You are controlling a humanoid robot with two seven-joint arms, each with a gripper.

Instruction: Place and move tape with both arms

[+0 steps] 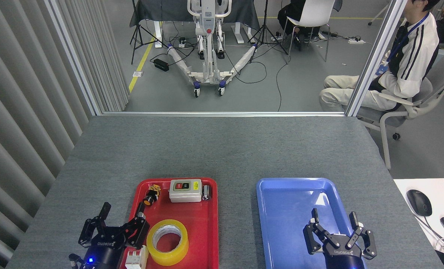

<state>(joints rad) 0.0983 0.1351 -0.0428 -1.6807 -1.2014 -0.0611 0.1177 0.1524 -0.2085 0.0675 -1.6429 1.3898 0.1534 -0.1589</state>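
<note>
The yellow tape [167, 243] lies flat in the near part of the red tray [207, 231], its white core facing up. Just left of it, over the tray's left rim, my left gripper [121, 218] stands open, its fingers spread and holding nothing. My right gripper [333, 220] hangs open over the near end of the blue tray [281, 209], which holds nothing that I can see. Neither gripper touches the tape.
The red tray also carries a grey switch box [185, 190], a small yellow push-button part [151, 194], a dark metal piece [206, 192] and a white block [137, 257] by my left wrist. A person sits on a chair [404, 108] beyond the table's far right corner.
</note>
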